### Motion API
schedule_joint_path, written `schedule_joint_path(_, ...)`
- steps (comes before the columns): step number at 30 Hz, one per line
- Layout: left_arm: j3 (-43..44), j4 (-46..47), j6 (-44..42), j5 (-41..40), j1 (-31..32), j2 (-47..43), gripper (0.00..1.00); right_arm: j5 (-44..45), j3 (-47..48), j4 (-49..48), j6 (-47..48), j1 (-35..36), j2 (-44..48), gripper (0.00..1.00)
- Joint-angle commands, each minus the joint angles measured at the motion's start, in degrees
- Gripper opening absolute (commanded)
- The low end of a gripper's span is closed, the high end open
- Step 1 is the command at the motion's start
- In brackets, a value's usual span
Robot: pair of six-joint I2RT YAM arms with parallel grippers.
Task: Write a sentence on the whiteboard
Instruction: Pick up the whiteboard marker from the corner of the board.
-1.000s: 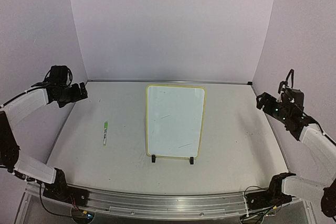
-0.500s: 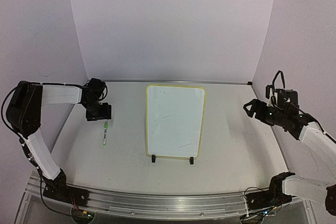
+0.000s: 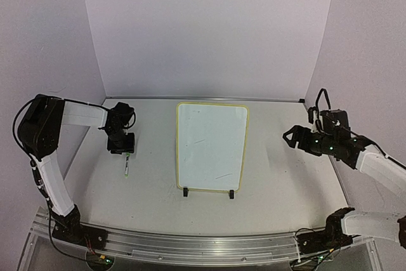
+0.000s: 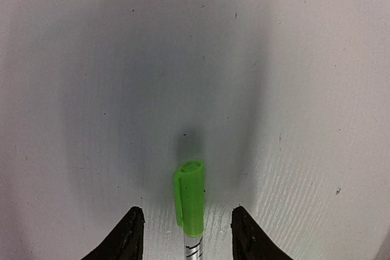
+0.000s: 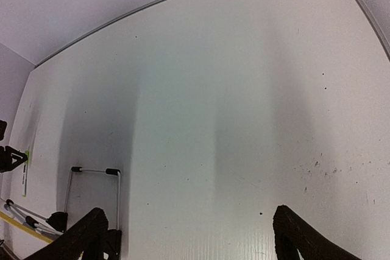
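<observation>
Overhead view and close left-wrist view share the marker [image 4: 190,198].

1 whiteboard [image 3: 211,146], 1 green-capped marker [image 3: 126,167], 2 black clip feet [image 3: 186,191], 1 left end effector [image 3: 122,149], 1 right end effector [image 3: 287,138]

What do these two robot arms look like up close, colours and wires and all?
The left arm and right arm are white tubes joined by rounded black joints. The left gripper and right gripper are black, with two stubby jaws each. A black cable loops over the right wrist, and small green lights glow there.
</observation>
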State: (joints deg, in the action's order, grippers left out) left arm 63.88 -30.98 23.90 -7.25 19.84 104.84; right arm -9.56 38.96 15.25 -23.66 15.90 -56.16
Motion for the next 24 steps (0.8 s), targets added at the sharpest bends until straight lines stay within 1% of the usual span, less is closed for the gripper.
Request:
schedule_joint_path(1,1.9,1.4,0.2,1.8,0.0,1.0,0.46,2.8,0.8,0.0,-1.1,1.8,-0.7,0.89)
schedule_joint_path(4,2.0,1.5,0.5,2.0,0.1,2.2,0.40,3.3,1.2,0.0,-1.4,2.6,-0.6,0.89)
schedule_joint_path(7,1.9,1.5,0.9,1.6,0.0,2.9,0.37,3.5,1.4,0.0,-1.6,2.9,0.1,0.89)
schedule_joint_path(10,1.3,1.9,1.1,1.0,0.0,3.0,0.29,3.6,1.4,0.0,-1.7,3.1,1.0,0.89)
schedule_joint_path(14,0.7,1.8,1.4,0.1,0.0,2.8,0.13,3.1,1.9,0.3,-2.0,3.2,2.3,0.89)
schedule_joint_path(17,-0.4,1.9,1.9,-0.1,0.0,1.8,0.02,2.0,2.9,1.0,-1.8,3.7,3.4,0.89)
schedule_joint_path(18,-1.0,2.2,2.2,0.0,0.0,1.1,0.00,1.5,3.5,1.3,-1.6,3.9,3.9,0.89)
schedule_joint_path(20,-2.6,3.3,3.0,0.6,0.0,-0.8,0.00,0.0,4.5,1.8,-1.2,4.4,4.7,0.89)
schedule_joint_path(24,-6.5,6.5,6.4,5.3,0.0,-7.1,0.00,-4.8,7.7,2.3,-0.7,6.5,5.7,0.86)
